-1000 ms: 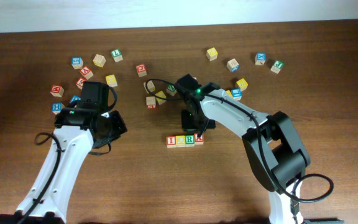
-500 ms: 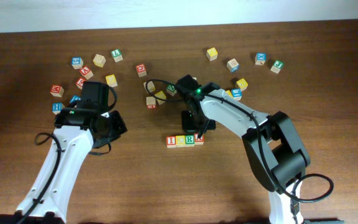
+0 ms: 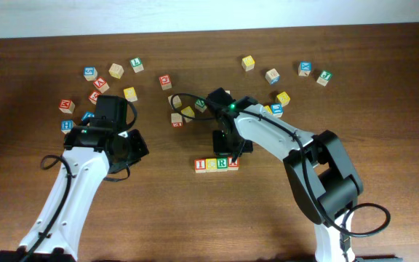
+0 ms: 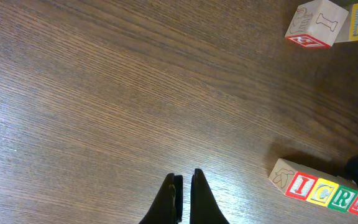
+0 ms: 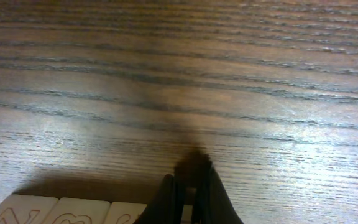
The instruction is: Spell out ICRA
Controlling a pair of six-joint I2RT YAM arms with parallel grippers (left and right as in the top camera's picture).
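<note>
Left of centre, the left tool (image 3: 132, 144) hangs over the bench (image 3: 158, 218), fingers pressed together, its arm reaching up from the lower left edge. The cubes red I (image 3: 200, 165), yellow C (image 3: 211, 164), green R (image 3: 222, 164) and red A (image 3: 233, 162) sit in one touching row at centre, well right of it. The right tool (image 3: 230, 153), also pressed together, stands at the A's upper edge; whether it touches is unclear. Its arm bends in from the lower right. The right wrist view cuts the row off at its bottom edge.
</note>
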